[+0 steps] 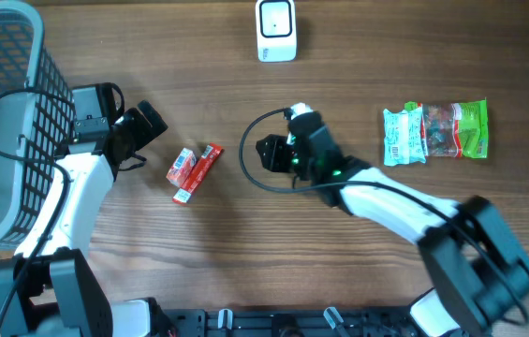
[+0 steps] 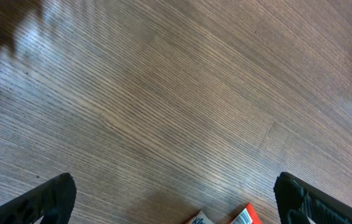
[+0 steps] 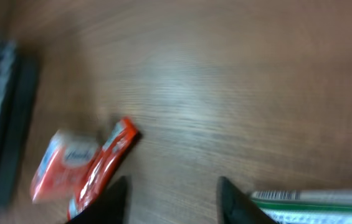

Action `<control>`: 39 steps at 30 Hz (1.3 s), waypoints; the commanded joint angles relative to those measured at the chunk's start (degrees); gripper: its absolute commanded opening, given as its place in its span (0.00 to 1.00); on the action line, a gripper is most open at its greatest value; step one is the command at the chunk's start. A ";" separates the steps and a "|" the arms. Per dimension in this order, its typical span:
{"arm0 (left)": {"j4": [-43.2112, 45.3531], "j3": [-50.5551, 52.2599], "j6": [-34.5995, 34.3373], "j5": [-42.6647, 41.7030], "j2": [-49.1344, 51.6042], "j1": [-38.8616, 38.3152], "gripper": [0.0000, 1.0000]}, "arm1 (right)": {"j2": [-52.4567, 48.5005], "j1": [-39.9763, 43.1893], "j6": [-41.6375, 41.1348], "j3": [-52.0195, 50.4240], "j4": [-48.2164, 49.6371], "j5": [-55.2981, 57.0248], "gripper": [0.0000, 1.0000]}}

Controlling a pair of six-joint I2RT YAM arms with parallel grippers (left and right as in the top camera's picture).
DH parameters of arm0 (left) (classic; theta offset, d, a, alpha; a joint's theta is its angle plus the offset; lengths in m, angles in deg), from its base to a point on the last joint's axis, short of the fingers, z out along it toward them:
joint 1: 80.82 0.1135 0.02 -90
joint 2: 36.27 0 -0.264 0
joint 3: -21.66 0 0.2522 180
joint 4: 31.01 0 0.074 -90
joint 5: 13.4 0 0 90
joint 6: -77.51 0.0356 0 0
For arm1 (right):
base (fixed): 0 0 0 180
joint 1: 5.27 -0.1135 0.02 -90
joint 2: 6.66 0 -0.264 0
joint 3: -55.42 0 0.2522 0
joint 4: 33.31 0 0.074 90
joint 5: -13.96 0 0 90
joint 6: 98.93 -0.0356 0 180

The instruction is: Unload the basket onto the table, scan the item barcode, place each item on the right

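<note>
While neither arm holds anything, the pick-up step appears to be in hand: the right gripper [image 1: 266,153], jaws apart and empty, faces the red snack packets [image 1: 194,171] lying on the table [image 1: 245,243] between both arms; the left gripper [image 1: 150,123] stands wide open near them. Next, grasp one packet and present its barcode to the scanner [image 1: 274,30]

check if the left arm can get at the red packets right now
Probably yes: the left fingers stand open close beside the red packets, with only bare table between them, and the right arm sits on their far side.
</note>
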 commanded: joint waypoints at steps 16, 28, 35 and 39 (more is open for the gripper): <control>0.13 -0.11 1.11 0.72 -0.83 0.26 1.00 | -2.43 11.56 82.38 0.26 -14.84 -3.52 0.82; 0.13 -0.11 1.09 0.72 -0.83 0.26 1.00 | -2.45 11.43 63.41 0.28 -23.21 -4.46 0.66; 0.13 -0.11 1.09 0.72 -0.83 0.26 1.00 | 4.55 11.43 45.81 0.39 -28.26 -16.59 0.56; 0.13 -0.11 1.09 0.72 -0.83 0.26 1.00 | 9.92 11.43 46.42 0.74 -25.64 -7.82 0.66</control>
